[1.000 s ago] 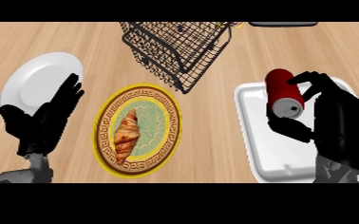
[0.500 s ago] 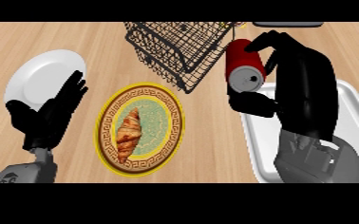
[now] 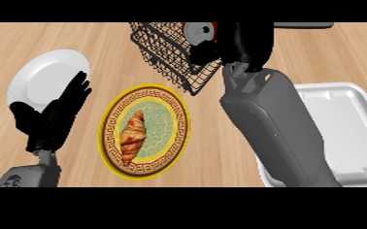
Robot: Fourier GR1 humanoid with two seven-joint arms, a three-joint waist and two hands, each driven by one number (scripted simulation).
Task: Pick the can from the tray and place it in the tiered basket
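Note:
The red can (image 3: 198, 31) with its silver end showing is held over the black wire tiered basket (image 3: 166, 53) at the top centre. My right hand (image 3: 240, 43) is curled round it and hides most of its body. The white tray (image 3: 335, 126) lies at the right, partly behind my right forearm (image 3: 276, 126). At the lower left my left hand (image 3: 54, 114) rests open with fingers up, beside the white plate.
A gold-rimmed patterned plate (image 3: 166, 107) holds a croissant (image 3: 132, 136) in the middle. A plain white plate (image 3: 43, 73) lies at the left. A dark flat object (image 3: 305, 24) shows at the top right edge.
My right hand has carried the can from above the tray up and leftward to the basket. The left hand has stayed where it was.

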